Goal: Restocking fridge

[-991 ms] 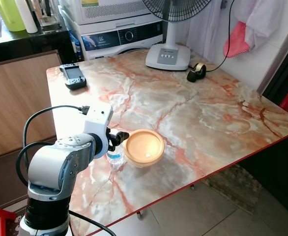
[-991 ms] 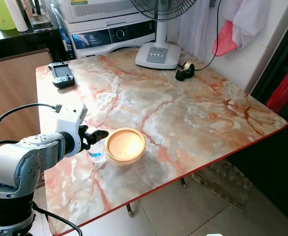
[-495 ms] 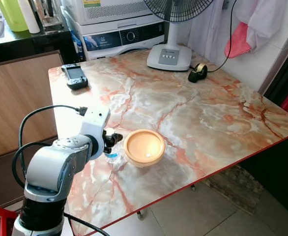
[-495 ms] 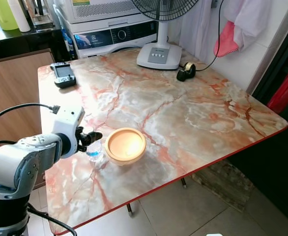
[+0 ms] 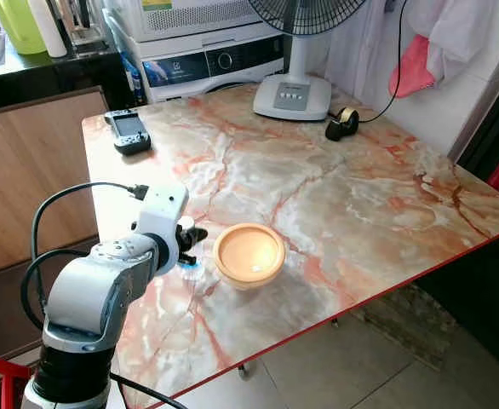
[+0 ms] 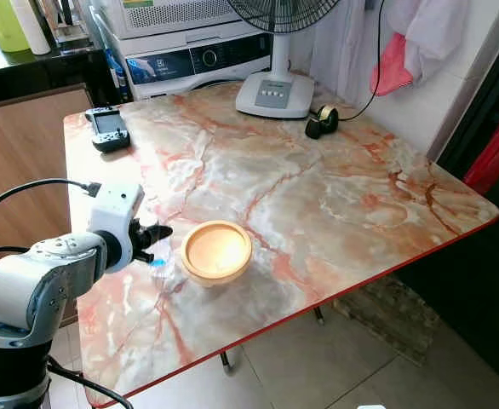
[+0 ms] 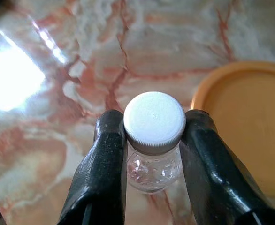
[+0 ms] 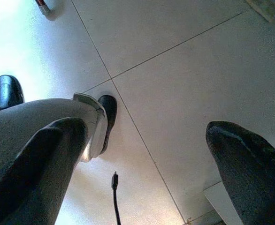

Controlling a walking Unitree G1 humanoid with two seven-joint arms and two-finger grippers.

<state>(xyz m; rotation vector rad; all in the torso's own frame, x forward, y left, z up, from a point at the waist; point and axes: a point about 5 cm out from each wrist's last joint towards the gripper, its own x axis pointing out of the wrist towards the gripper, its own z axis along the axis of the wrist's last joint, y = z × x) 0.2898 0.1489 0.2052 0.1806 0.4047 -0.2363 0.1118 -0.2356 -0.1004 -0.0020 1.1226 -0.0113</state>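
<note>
Left gripper (image 7: pixel 152 154) jaws clamped on small water bottle (image 7: pixel 154 136), orange bowl (image 5: pixel 249 254) at its 3 o'clock, marble table (image 5: pixel 360 204), right gripper (image 8: pixel 142 164) jaws apart over floor tiles (image 8: pixel 184 79).

Silver left arm (image 5: pixel 96 290), white wrist camera box (image 5: pixel 163 209), looping black cable (image 5: pixel 41 230), black fingers (image 7: pixel 104 168)

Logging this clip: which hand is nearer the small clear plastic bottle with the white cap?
Left. The left hand has its fingers on either side of the small clear plastic bottle with the white cap. The right hand hangs open over the floor tiles, away from the bottle.
</note>
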